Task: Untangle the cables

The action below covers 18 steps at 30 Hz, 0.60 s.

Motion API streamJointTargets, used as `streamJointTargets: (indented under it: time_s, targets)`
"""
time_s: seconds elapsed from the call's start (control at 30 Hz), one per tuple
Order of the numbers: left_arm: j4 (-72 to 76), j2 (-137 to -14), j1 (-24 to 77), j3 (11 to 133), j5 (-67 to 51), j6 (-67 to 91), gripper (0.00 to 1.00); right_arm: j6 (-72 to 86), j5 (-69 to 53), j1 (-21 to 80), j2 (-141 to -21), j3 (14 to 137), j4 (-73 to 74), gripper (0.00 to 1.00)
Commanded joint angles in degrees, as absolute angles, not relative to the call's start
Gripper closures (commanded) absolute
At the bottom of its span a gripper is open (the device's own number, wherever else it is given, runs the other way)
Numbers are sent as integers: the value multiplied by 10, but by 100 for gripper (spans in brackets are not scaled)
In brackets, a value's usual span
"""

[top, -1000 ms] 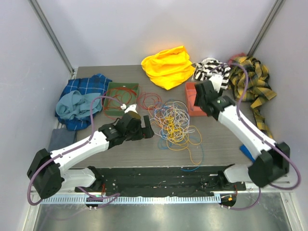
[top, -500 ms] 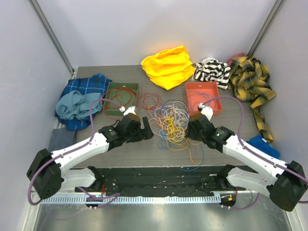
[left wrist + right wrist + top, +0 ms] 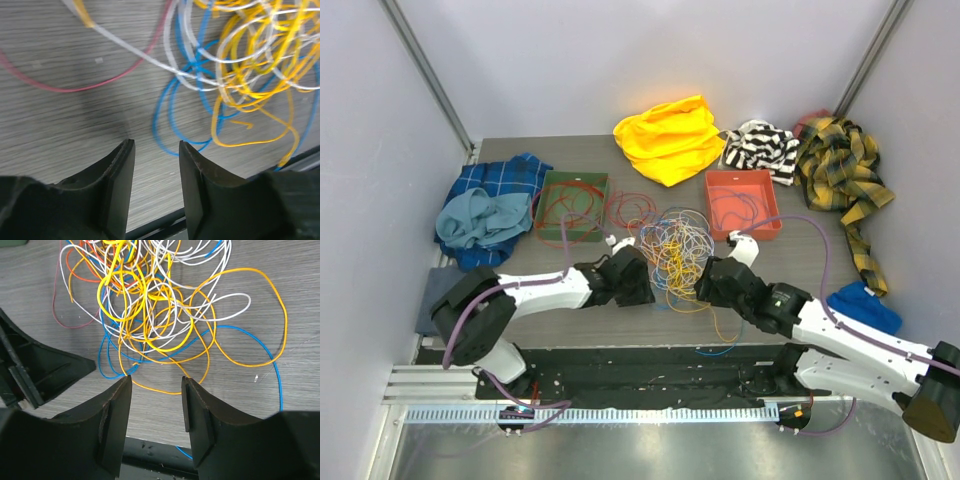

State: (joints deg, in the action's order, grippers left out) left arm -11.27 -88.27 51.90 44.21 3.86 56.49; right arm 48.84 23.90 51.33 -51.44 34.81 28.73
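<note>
2 arms reach in over the table (image 3: 620, 325) from either side of the cables (image 3: 680, 250), a loose tangle of yellow, orange, white, blue and red wires. The tangle lies flat on the grey wood-grain surface, between the green tray (image 3: 575, 175) and the orange tray (image 3: 745, 174) and a little nearer the arm bases. The left gripper (image 3: 645, 288) sits low at the tangle's left edge. In its wrist view its fingers (image 3: 117, 170) stand partly apart with only bare tabletop in the gap, and 1 blue loop (image 3: 156, 131) curves just beyond the tips, not between them. The right gripper (image 3: 705, 288) sits at the tangle's near right edge. Its fingers (image 3: 115, 415) likewise stand partly apart and hold nothing, with 1 orange loop (image 3: 160, 391) lying just past the tips. Some red wire lies coiled in the green tray. Along the back lie a yellow cloth (image 3: 670, 138), a striped cloth (image 3: 760, 145) and a yellow-and-black plaid cloth (image 3: 840, 170); a blue plaid cloth (image 3: 490, 205) lies at the left
</note>
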Motion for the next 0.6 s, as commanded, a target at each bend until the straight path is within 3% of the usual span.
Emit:
streamJointTargets:
  time_s: [0.0, 0.23, 0.37, 0.53, 0.57]
  targets:
    - [-67, -911, 534, 464, 34, 608, 56, 494, 269, 518, -481, 352, 277, 48]
    - [-78, -932, 542, 493, 51, 613, 58, 483, 282, 518, -445, 345, 294, 47]
    - [-182, -973, 564, 554, 83, 599, 67, 480, 280, 517, -436, 347, 300, 47]
    - [-243, -1011, 581, 580, 108, 594, 72, 474, 284, 517, -422, 354, 309, 47]
    - [-249, -1018, 584, 582, 107, 595, 79, 471, 286, 518, -411, 353, 311, 47]
